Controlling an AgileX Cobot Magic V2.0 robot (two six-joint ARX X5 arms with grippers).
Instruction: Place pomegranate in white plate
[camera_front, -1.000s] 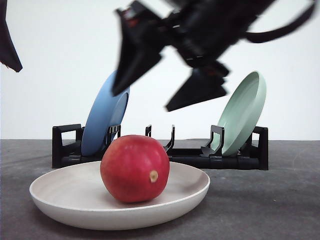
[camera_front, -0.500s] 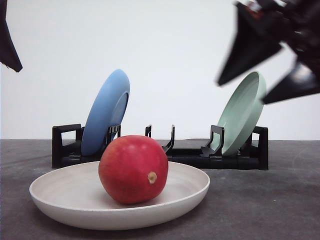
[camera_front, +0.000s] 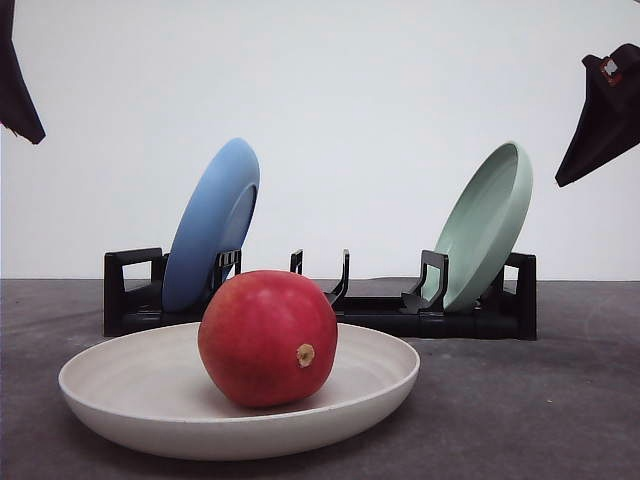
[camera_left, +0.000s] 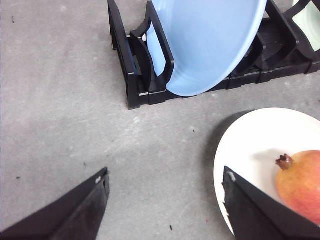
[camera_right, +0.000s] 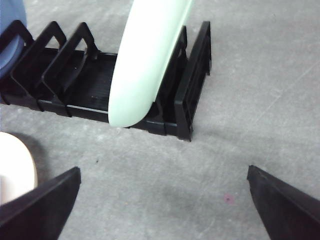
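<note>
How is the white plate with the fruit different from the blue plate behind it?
The white plate lies flat on the table; the blue plate stands tilted on edge in a black rack. The white plate holds the pomegranate; the blue plate holds nothing. The white plate is off-white, the other pale blue. Both are round, shallow and matte.

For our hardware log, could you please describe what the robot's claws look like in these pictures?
Both claws are matte black with flat, wedge-shaped fingers tapering to points. The left claw has plain dark fingertips. The right claw shows the same dark triangular fingers; in the front view its finger bears a small red and white marking near the top. No cables are visible.
</note>
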